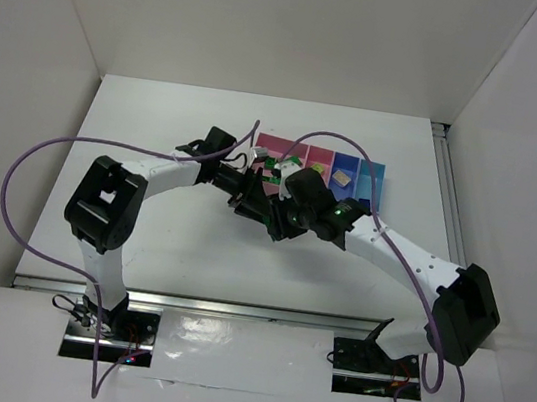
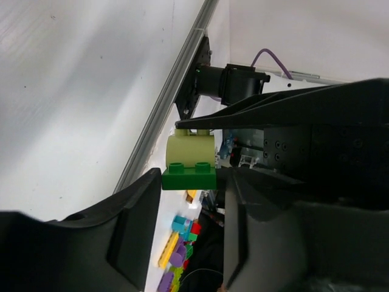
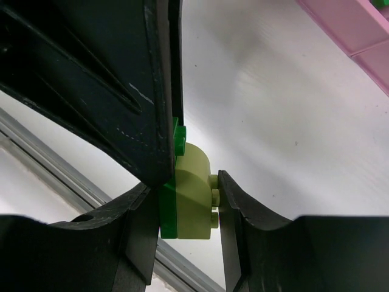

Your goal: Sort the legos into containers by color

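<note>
Six o'clock of the pink bins (image 1: pixel 279 146), left gripper (image 2: pixel 188 185) is closing on, and right gripper (image 3: pixel 189 204) clamps, one light, rigid, slick lime-and-green brick pair (image 2: pixel 189 159), probably best pinched on its flat sides.

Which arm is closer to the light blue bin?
Right. The right arm passes just in front of the light blue bin; the left arm ends further left, by the pink bins.

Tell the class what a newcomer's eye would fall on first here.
Mid-table, the left gripper is closing on, and the right gripper pinches, one small joined piece: a lime-yellow brick clipped to a dark green brick. Just beyond them sits the row of bins, pink at its left end, blue at its right.
</note>
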Controlling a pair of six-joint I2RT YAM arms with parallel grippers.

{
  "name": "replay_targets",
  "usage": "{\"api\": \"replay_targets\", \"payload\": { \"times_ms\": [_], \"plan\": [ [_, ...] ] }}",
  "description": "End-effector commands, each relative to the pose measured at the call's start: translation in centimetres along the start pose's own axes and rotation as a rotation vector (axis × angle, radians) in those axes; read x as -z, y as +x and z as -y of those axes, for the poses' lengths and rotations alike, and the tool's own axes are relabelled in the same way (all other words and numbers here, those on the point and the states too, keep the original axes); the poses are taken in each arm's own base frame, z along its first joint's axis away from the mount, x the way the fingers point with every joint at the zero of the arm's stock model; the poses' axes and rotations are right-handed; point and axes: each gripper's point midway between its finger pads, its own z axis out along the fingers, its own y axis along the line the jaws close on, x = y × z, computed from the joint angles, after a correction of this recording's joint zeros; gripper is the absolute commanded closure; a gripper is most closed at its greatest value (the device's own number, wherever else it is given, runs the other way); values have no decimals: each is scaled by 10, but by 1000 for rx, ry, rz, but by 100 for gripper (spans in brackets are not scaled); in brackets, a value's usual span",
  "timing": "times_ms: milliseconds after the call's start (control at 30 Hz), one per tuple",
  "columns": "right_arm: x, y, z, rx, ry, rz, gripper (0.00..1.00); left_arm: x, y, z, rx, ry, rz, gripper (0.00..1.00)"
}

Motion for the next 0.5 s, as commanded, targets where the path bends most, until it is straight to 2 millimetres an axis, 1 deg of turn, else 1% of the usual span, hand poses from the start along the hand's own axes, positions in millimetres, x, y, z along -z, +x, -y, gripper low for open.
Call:
{"api": "replay_targets", "payload": {
  "times_ms": [0, 33, 67, 133, 167, 200, 300, 333, 367, 400, 467],
  "plan": [
    [7, -25, -3, -9, -15, 61, 75, -1, -1, 7, -44, 33, -8, 50],
    [7, -25, -3, -9, -15, 61, 75, -1, -1, 7, -44, 33, -8, 52],
    [7, -25, -3, -9, -15, 61, 75, -1, -1, 7, -44, 33, -8, 57],
    [7, -25, -3, -9, -15, 61, 75, -1, -1, 7, -44, 33, -8, 61],
    [9, -29, -4, -8, -17, 70, 75, -1, -1, 7, -44, 33, -8, 61],
    [6, -27, -3, -9, -15, 61, 75, -1, -1, 7, -44, 33, -8, 66],
    [6, -27, -2, -18, -5, 63, 75, -1, -1, 7, -44, 33, -8, 76],
    [6, -27, -2, -18, -5, 63, 75, -1, 0, 9, -44, 41, -13, 82],
    [6, -27, -2, -18, -5, 63, 75, -2, -2, 8, -44, 41, -13, 85],
    [6, -28, 2, -25, 1, 65, 72, -2, -2, 8, -44, 41, -13, 90],
    [6, -26, 2, -25, 4, 56, 65, -3, -4, 7, -44, 41, -13, 100]
  ]
}}
